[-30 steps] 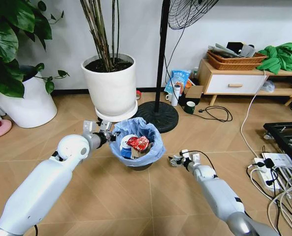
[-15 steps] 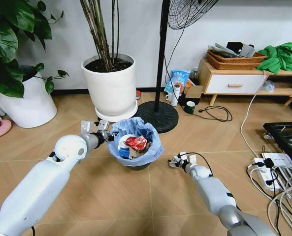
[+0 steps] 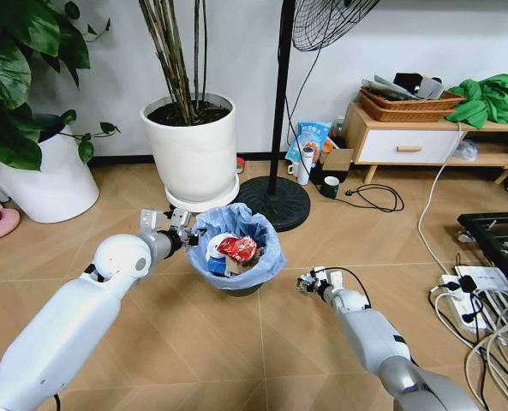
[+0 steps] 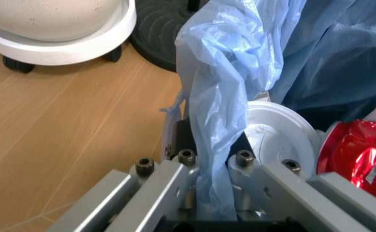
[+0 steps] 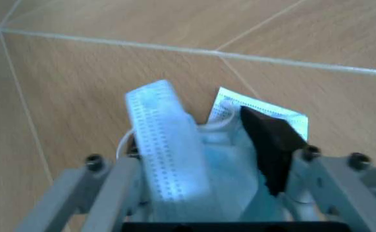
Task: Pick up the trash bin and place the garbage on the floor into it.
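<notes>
Bare floor (image 3: 228, 342) across the lower centre of the frame, between the two arms: passage free. Trash bin (image 3: 235, 248) at centre, hemmed above by a white plant pot (image 3: 191, 154) and a fan base (image 3: 275, 202). Right edge obstructed by tangled cables (image 3: 485, 300); upper right by a low wooden cabinet (image 3: 408, 141).

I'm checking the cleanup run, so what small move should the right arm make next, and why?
Probably lift the right gripper and swing it toward the trash bin. It is closing on a pale blue face mask low over the floor, beside the bin, while the left gripper clamps the bin's bag-lined rim, its mouth open.
</notes>
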Robot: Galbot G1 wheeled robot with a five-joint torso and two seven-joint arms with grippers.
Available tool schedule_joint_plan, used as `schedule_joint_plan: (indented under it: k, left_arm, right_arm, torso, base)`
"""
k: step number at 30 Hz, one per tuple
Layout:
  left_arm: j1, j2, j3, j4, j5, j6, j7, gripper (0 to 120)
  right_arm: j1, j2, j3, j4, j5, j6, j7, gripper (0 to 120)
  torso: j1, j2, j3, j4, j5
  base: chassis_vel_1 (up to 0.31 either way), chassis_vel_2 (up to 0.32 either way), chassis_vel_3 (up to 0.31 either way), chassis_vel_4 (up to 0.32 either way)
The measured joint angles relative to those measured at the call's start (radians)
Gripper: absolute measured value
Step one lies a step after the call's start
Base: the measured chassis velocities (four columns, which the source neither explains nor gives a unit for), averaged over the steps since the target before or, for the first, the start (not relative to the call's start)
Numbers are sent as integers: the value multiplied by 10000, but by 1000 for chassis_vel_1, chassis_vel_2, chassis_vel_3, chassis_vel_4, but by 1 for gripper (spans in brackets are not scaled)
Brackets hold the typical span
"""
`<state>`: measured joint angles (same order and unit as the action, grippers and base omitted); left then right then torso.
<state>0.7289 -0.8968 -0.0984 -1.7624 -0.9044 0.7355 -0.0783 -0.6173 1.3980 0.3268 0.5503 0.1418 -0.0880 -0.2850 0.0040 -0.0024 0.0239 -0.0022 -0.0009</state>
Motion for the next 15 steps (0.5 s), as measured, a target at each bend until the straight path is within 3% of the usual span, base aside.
schedule_joint_plan:
  k: [3,5,7,10,15]
  left_arm:
    - [6,1,-17,-23,-3,0,0,0]
    - [7,1,-18,-24,-3,0,0,0]
    - [13,-12,-23,-26,-3,0,-8,0]
    - [28,-32,-25,-40,-3,0,-22,0]
    - [37,-37,-37,-60,-3,0,-42,0]
  right_arm:
    - [-33,16,36,-27,-71,5,37,22]
    - [-36,16,38,-28,-75,5,41,20]
    - [-44,17,41,-28,-87,5,82,8]
    - [-49,17,33,-25,-87,2,119,0]
    - [-83,21,19,21,-84,-1,200,0]
  torso:
    - [0,0,0,0,-1]
    - [0,0,0,-1,-1]
    - [0,0,0,-1,0]
    - [0,0,0,0,0]
    - [0,0,0,0,1]
  base:
    - [0,0,0,0]
    - [0,0,0,0]
    - [0,0,0,0]
    - [0,0,0,0]
    - [0,0,0,0]
